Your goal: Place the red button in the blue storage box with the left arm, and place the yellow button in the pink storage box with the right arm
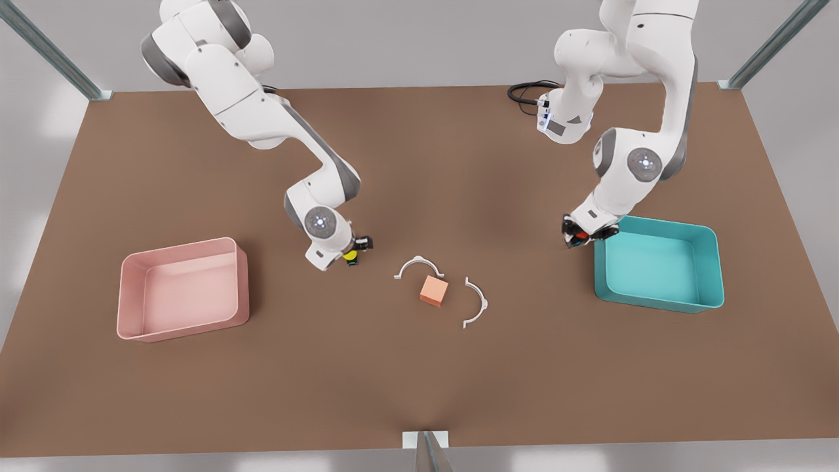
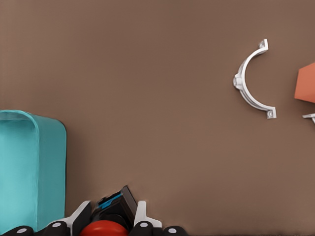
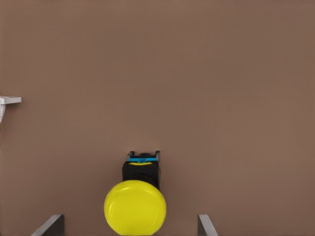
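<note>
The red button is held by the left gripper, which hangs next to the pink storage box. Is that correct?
Not quite: the left gripper holding the red button hangs next to the blue storage box, not the pink storage box. The front view shows it.

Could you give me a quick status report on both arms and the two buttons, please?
Left gripper shut on red button, at blue box rim. Right gripper open around yellow button, short of pink box. Nothing in the way.
</note>
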Motion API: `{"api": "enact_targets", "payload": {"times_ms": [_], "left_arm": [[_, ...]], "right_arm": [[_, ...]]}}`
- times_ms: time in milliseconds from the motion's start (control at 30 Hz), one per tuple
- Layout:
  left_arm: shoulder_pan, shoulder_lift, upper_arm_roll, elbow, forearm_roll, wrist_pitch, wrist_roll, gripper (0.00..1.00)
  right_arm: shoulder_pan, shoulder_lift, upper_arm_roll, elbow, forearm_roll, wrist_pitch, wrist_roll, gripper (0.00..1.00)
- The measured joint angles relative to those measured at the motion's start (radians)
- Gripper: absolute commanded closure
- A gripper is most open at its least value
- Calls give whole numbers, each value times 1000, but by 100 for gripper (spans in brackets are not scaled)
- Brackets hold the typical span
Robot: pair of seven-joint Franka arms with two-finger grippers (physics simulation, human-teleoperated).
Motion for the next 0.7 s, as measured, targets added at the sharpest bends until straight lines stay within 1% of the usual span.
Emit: {"api": "enact_targets", "payload": {"times_ms": [133, 233, 300, 400, 433, 467, 500, 533, 567, 600, 633, 667, 700], "left_arm": [[219, 17, 0, 16, 1, -59, 122, 46], [342, 89, 55, 86, 1, -80, 228, 46], [386, 151, 98, 145, 0, -89, 300, 46], [365, 239, 116, 181, -2, -72, 400, 46], [355, 267, 117, 184, -3, -59, 430, 46], [351, 290, 118, 185, -4, -46, 458, 46], [350, 307, 118, 186, -5, -34, 486, 44], [353, 317, 118, 185, -6, -23, 512, 43], [356, 322, 118, 185, -8, -14, 537, 42], [360, 326, 118, 185, -9, -7, 562, 33], [362, 330, 118, 185, -10, 0, 585, 13], [362, 332, 118, 185, -12, 5, 608, 6], [363, 333, 118, 185, -13, 9, 629, 1]], "right_arm": [[5, 29, -3, 1, 0, 28, 4, 0], [7, 40, -3, -3, 0, 41, 6, 0], [5, 51, -3, -7, 0, 49, 7, 0], [3, 68, -4, -15, -8, 67, 9, 1], [3, 73, -4, -16, -10, 72, 8, 11], [2, 78, -4, -16, -13, 78, 9, 16], [2, 81, -4, -16, -15, 83, 9, 19], [2, 83, -4, -16, -16, 87, 9, 25], [2, 85, -4, -15, -17, 91, 9, 28], [2, 86, -4, -15, -18, 94, 10, 28], [1, 86, -4, -15, -18, 97, 10, 28], [1, 87, -4, -15, -19, 99, 10, 37], [1, 87, -4, -15, -18, 101, 10, 50]]}}
